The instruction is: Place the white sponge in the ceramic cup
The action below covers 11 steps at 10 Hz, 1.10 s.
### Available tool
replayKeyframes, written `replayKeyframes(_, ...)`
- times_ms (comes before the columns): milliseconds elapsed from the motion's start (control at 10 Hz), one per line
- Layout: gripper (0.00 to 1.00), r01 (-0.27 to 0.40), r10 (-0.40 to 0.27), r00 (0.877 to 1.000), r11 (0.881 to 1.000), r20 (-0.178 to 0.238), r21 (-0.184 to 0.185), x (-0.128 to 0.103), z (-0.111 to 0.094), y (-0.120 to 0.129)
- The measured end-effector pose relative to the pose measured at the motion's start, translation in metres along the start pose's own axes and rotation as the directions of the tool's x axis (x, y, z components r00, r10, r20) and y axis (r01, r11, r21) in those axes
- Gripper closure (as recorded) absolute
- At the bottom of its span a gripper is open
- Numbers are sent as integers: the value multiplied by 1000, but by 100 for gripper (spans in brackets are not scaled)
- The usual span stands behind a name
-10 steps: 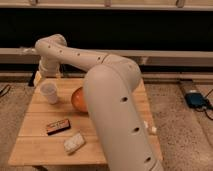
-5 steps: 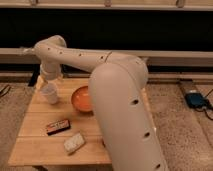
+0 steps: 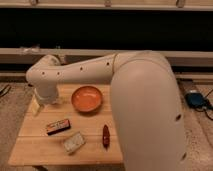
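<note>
The white sponge [image 3: 73, 142] lies flat near the table's front edge, left of centre, with nothing touching it. The ceramic cup [image 3: 35, 107] stands at the table's back left. Only a pale sliver of it shows beside the arm's wrist. My gripper [image 3: 46, 101] hangs at the lower end of that wrist, just over the cup's spot and far from the sponge. It is open and holds nothing, and the arm largely hides it. The big white arm fills the right half of the view.
An orange bowl [image 3: 86, 98] sits at the back centre of the wooden table [image 3: 30, 150]. A dark block with an orange label [image 3: 58, 126] lies between cup and sponge. A slim red object [image 3: 105, 136] lies right of the sponge. A blue device [image 3: 196, 99] sits on the floor at right.
The view has kept the same framing. The arm's wrist has dropped over the cup and now hides most of it. The sponge, block and bowl have stayed in place.
</note>
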Motion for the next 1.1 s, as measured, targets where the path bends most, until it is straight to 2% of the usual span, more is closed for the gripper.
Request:
replayKeyframes(200, 20, 22, -20, 997, 999, -77, 27, 41, 20, 5)
replayKeyframes(400, 20, 17, -9, 988, 999, -157, 50, 80, 47, -14)
replayKeyframes(600, 20, 14, -1, 979, 998, -206, 62, 97, 70, -39)
replayKeyframes(800, 20, -24, 43, 965, 997, -259, 75, 119, 94, -78)
replayKeyframes(1100, 20, -60, 77, 958, 996, -277, 69, 126, 102, -97)
